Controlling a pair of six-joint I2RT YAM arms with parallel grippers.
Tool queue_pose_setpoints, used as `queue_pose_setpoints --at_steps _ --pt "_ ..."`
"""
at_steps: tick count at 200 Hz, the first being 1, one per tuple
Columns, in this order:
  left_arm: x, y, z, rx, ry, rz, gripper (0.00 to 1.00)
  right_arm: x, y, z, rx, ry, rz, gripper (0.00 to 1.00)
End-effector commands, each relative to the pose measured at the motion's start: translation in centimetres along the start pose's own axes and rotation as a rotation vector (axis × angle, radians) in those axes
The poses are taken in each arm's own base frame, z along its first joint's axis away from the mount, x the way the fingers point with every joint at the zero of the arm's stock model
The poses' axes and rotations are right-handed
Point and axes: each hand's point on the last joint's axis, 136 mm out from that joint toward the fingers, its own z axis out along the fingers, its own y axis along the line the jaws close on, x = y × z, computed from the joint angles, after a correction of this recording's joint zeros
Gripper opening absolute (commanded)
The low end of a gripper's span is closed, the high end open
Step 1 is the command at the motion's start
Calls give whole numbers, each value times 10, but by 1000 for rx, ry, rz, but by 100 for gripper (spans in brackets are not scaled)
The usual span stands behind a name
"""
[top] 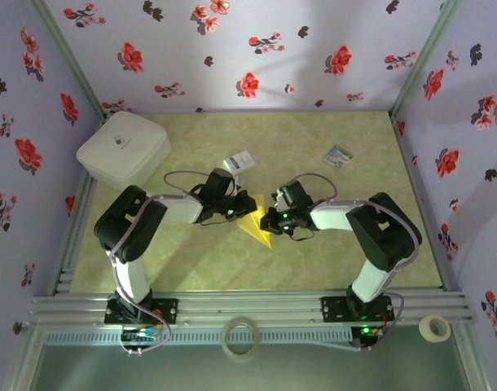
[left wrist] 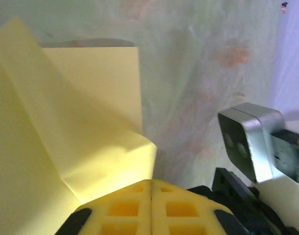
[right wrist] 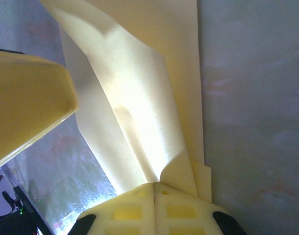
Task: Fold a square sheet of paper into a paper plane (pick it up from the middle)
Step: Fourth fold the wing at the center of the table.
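Both jaws are shut, but only the right ones pinch the folded yellow paper (top: pixel 257 226).

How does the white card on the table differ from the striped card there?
The white card is mostly white with dark print; the striped card is multicoloured. The white card lies close behind the left arm; the striped card lies farther right, by itself. Both are small and lie flat on the table.

Pale green tabletop (top: pixel 191 261) — right of the white box (top: pixel 124 148) lie a small white card (top: pixel 239 161), a striped card (top: pixel 339 155) farther off and, nearer, the folded sheet of paper (top: pixel 257 226).
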Motion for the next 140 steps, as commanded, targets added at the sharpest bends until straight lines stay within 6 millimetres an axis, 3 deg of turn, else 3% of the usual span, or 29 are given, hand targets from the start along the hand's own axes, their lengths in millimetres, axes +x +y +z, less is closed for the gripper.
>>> queue_pose_setpoints --at_steps 1,36,65,140 --pt "19 2 1 -36 58 23 3 27 -34 2 94 87 49 0" --pt "34 10 10 -50 90 12 0 27 -34 2 88 87 51 0" --pt "33 11 15 -48 91 6 1 27 -34 2 83 88 54 0" --pt "28 47 24 -197 77 -51 0 35 -43 3 100 102 72 0"
